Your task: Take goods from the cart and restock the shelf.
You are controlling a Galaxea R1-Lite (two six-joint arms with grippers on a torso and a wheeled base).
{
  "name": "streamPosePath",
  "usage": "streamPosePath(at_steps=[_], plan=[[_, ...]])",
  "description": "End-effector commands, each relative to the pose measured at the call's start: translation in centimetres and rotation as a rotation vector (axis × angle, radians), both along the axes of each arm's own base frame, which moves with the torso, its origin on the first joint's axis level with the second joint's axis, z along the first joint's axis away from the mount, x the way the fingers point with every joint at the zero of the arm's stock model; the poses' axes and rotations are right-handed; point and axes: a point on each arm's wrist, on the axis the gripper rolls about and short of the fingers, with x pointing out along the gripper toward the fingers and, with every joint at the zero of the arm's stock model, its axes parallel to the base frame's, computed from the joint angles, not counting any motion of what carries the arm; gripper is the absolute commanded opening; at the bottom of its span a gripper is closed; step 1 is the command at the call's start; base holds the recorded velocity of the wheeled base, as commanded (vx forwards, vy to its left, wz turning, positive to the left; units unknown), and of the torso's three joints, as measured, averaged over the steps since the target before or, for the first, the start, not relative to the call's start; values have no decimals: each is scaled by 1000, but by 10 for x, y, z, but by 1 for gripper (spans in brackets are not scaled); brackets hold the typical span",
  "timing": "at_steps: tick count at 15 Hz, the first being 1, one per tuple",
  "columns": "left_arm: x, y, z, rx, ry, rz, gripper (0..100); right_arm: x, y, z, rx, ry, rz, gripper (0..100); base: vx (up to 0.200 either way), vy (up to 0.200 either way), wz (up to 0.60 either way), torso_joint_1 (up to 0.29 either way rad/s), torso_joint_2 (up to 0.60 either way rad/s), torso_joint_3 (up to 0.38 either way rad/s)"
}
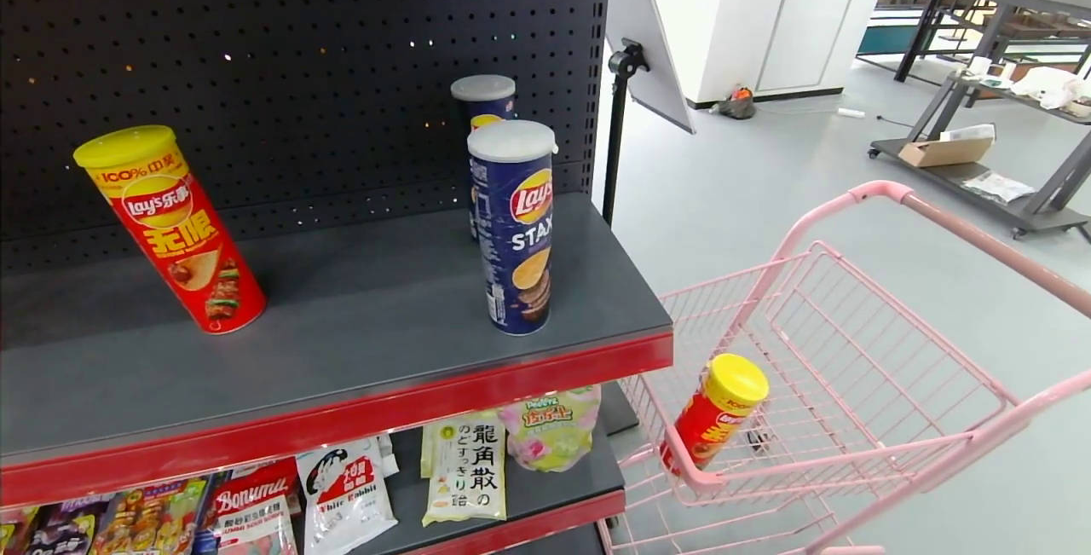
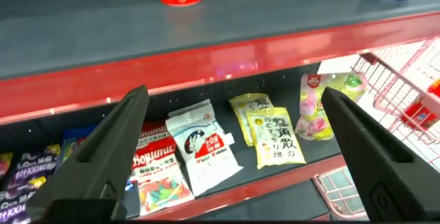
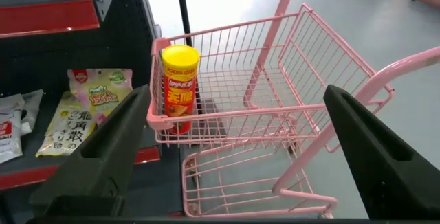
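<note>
A red chip can with a yellow lid (image 1: 714, 410) leans in the front corner of the pink cart (image 1: 861, 384), nearest the shelf. In the right wrist view the same red can (image 3: 179, 86) stands behind the cart's wire wall (image 3: 275, 59), beyond my open right gripper (image 3: 234, 155). On the grey upper shelf (image 1: 341, 325) stand a red can (image 1: 175, 227) at the left and two blue cans (image 1: 513, 227), one behind the other (image 1: 482, 99). My left gripper (image 2: 234, 155) is open, facing the lower shelf's snack bags (image 2: 206, 148), below the upper shelf's red edge (image 2: 206, 66).
Snack bags (image 1: 464, 470) line the lower shelf (image 1: 545, 495). A black perforated back panel (image 1: 298, 69) rises behind the upper shelf. A stand with a board (image 1: 643, 52) is beside the shelf's right end. Metal tables (image 1: 997, 137) stand far right across open grey floor.
</note>
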Motion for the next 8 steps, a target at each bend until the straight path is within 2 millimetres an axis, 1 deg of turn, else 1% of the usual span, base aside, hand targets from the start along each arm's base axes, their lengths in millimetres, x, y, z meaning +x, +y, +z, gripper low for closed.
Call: streamPosePath(at_steps=[1, 5, 8], plan=[[0, 0, 0, 0, -1, 0, 100, 0, 0, 0, 0, 0, 1, 100, 0, 0, 0, -139, 369, 222], [0, 0, 0, -2, 3, 0, 100, 0, 0, 0, 0, 0, 1, 100, 0, 0, 0, -146, 387, 234], [0, 0, 0, -2, 3, 0, 100, 0, 0, 0, 0, 0, 1, 100, 0, 0, 0, -188, 517, 323]])
